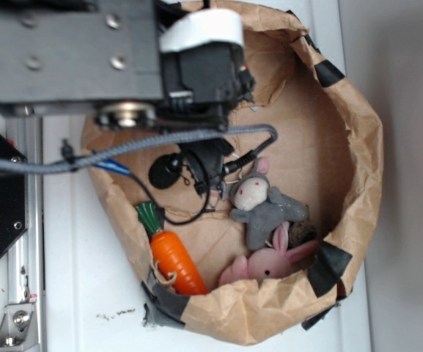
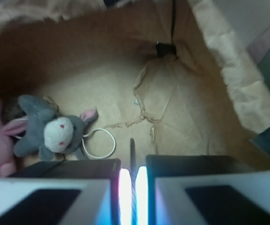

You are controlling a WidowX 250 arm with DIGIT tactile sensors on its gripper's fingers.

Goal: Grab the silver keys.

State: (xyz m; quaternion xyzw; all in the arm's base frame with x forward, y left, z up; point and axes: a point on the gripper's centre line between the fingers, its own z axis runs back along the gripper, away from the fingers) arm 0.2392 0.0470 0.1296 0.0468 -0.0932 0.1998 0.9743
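The silver keys show in neither view. My gripper (image 2: 132, 164) hangs over the brown paper floor of the bag, its two dark fingers (image 2: 78, 168) almost together and only a narrow lit slot between them. A thin dark strip (image 2: 132, 146) stands in that slot and pokes past the fingertips; what it is I cannot tell. A thin white loop (image 2: 107, 151) lies just left of the fingertips, beside the grey plush bunny (image 2: 50, 131). In the exterior view the arm (image 1: 196, 70) covers the gripper.
A crumpled brown paper bag (image 1: 365, 147) with black tape patches walls everything in. Inside lie a pink plush bunny (image 1: 266, 265), a toy carrot (image 1: 176, 260) and the grey bunny (image 1: 262, 205). The bag's torn floor (image 2: 172, 108) stretches ahead.
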